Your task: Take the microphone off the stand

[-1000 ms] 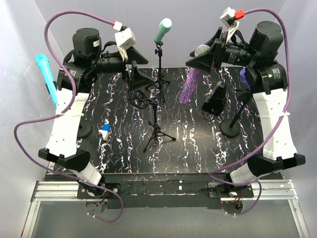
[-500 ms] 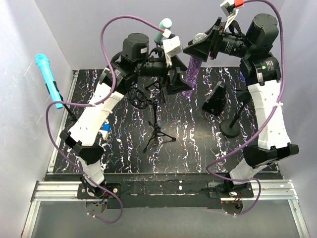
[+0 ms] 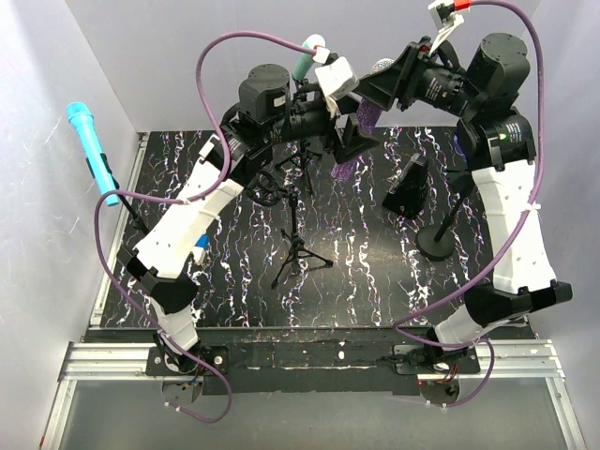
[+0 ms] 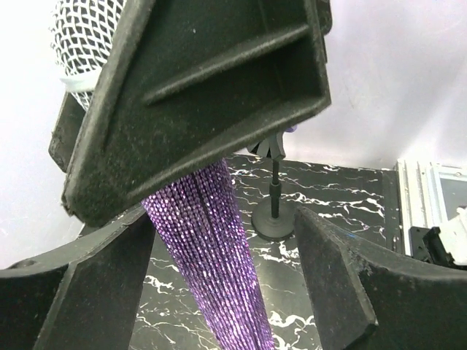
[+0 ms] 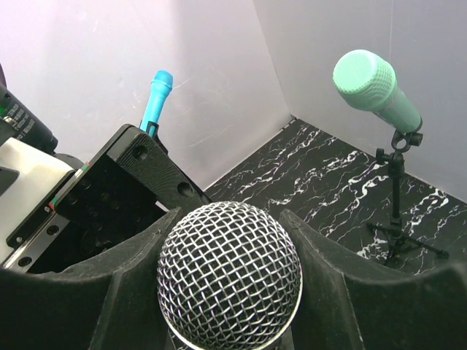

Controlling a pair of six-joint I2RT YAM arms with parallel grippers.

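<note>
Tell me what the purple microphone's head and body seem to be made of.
Purple microphone: the body has a glittery covering of tiny sparkling dots, perhaps rhinestones or glitter. Its head looks like woven metal wire mesh, silvery and shiny.

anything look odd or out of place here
The purple mic is in mid-air, gripped near its head by the right gripper, with the left gripper open around its body. The middle tripod stand is empty. A small white-and-blue thing lies loose by the left arm.
</note>
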